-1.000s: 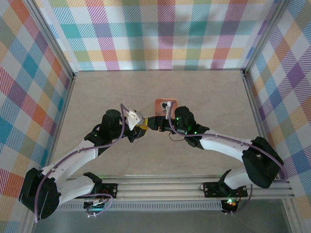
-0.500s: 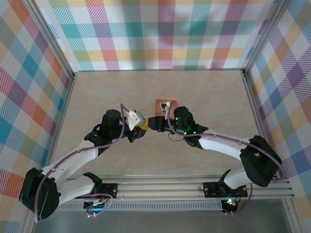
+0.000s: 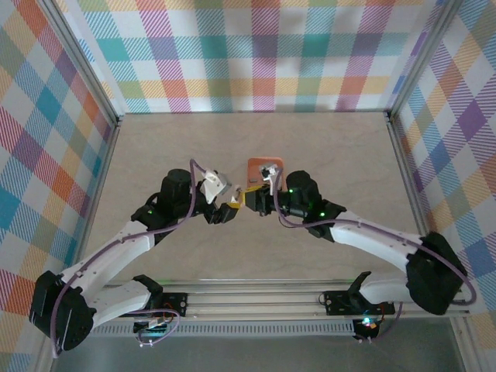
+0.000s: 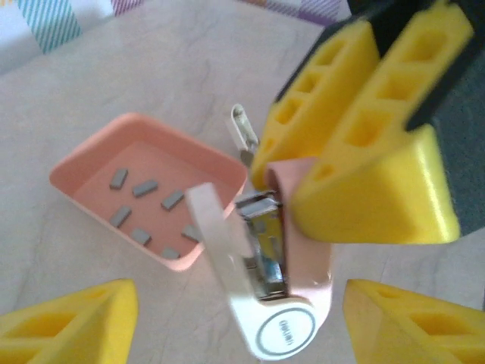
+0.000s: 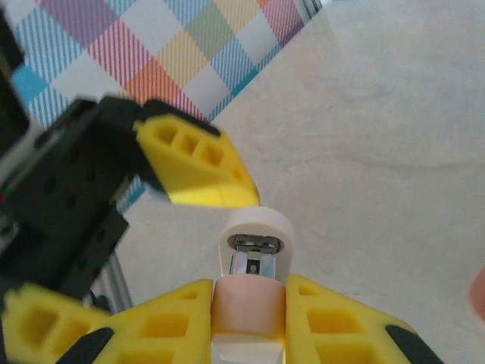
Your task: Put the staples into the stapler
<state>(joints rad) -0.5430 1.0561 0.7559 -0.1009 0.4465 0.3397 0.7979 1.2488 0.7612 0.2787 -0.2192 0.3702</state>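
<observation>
Stapler (image 4: 276,280), lid hinged open, held just beside the tray (image 4: 83,155) of staples (image 4: 144,186), clamped between the jaws of the right gripper (image 5: 248,292), presumably to steady its exposed channel for loading. Left gripper (image 4: 242,326) hovered over it, jaws wide, holding nothing.

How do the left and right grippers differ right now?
The right gripper is shut on the stapler, gripping its pink body; the left gripper is open, its fingers spread either side of the stapler without touching. The right gripper carries the load; the left gripper holds nothing. Both have yellow fingers and meet beside the orange tray.
</observation>
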